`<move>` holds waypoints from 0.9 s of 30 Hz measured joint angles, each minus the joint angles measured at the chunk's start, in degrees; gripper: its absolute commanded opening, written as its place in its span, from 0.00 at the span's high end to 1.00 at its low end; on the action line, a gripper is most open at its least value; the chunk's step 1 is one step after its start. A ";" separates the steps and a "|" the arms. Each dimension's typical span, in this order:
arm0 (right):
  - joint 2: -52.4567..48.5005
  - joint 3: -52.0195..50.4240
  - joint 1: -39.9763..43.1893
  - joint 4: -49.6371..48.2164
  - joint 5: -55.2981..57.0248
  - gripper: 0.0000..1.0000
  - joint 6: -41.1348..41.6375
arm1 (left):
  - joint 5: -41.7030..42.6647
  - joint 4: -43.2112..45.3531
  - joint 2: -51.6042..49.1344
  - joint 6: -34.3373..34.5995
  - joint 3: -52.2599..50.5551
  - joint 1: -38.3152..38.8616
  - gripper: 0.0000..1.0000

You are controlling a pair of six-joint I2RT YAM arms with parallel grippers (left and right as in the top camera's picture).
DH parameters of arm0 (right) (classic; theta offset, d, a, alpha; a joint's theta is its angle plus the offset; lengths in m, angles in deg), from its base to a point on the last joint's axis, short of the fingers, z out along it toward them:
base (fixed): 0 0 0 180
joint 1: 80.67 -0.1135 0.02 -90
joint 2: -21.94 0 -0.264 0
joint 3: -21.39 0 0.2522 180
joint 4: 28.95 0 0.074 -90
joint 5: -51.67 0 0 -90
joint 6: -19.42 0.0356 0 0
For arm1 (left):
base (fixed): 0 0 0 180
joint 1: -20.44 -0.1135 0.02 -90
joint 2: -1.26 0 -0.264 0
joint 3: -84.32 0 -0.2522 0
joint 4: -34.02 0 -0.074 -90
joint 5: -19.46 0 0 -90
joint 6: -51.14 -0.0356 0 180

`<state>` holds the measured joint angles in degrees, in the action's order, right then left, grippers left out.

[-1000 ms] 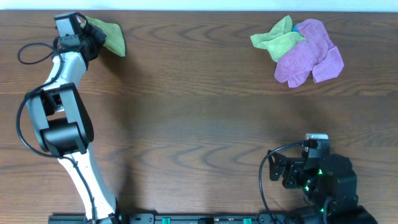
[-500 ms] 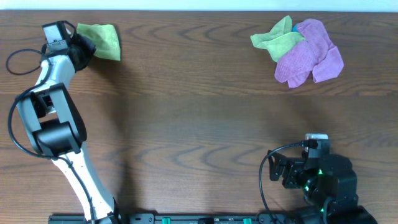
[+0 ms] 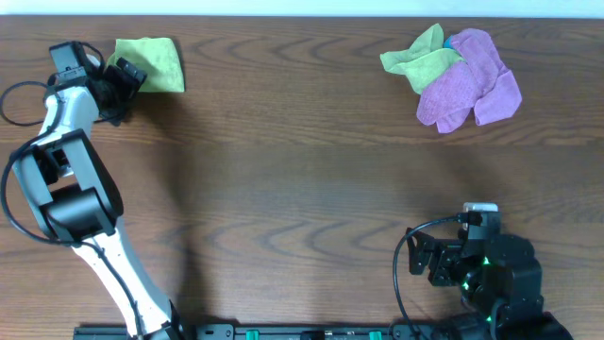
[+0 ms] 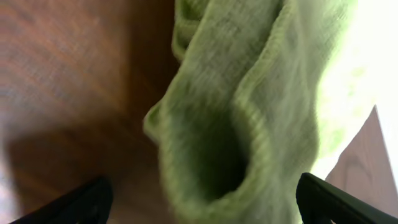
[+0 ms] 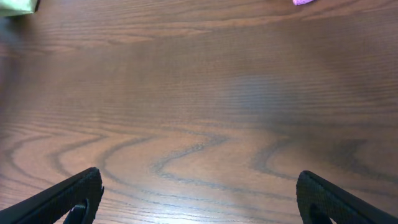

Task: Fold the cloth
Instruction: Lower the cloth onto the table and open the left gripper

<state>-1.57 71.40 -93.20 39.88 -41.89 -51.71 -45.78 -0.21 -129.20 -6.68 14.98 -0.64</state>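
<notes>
**Dark wooden worktop with a green cloth at its far left corner**

A dark brown worktop (image 3: 302, 170) with a wavy wood grain is seen from above. Beyond its far edge only a thin pale strip (image 3: 302, 8) of the room is shown.

A green cloth (image 3: 151, 64) is laid at the far left corner in a compact, roughly square shape. The left pincer (image 3: 125, 76) is placed at the cloth's left edge. In the left wrist view its fingertips (image 4: 87, 199) are spread wide, and rumpled folds of the cloth are seen between and ahead of them, ungripped.

At the far right, well apart from it, a heap of cloths is left: a purple cloth (image 3: 469, 80), a second green cloth (image 3: 420, 59) and a blue scrap (image 3: 447, 42).

The right pincer (image 5: 199, 199) is held near the front right edge, spread wide over bare wood, with nothing grasped.
</notes>
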 measured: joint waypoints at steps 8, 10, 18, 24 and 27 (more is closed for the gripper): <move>0.00 0.00 0.00 0.02 0.00 0.01 0.00 | -0.85 -7.15 7.10 -3.15 0.00 -0.15 0.05; 0.00 0.00 0.00 0.00 0.00 0.01 0.00 | -0.90 -9.81 9.92 -3.89 0.00 -0.13 0.05; 0.00 0.00 0.00 0.02 0.00 0.01 0.02 | -3.30 -23.47 20.92 -11.26 0.28 6.32 0.05; 0.00 0.00 0.00 0.02 -0.02 0.01 0.00 | -9.51 -34.21 25.29 -14.36 0.31 16.41 0.04; 0.00 0.00 0.00 0.02 -0.02 0.01 0.00 | -10.36 -37.31 26.53 -15.34 0.31 18.86 0.05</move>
<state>-1.57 71.40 -93.20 39.90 -41.91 -51.71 -56.14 -37.52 -102.66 -22.02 15.29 18.22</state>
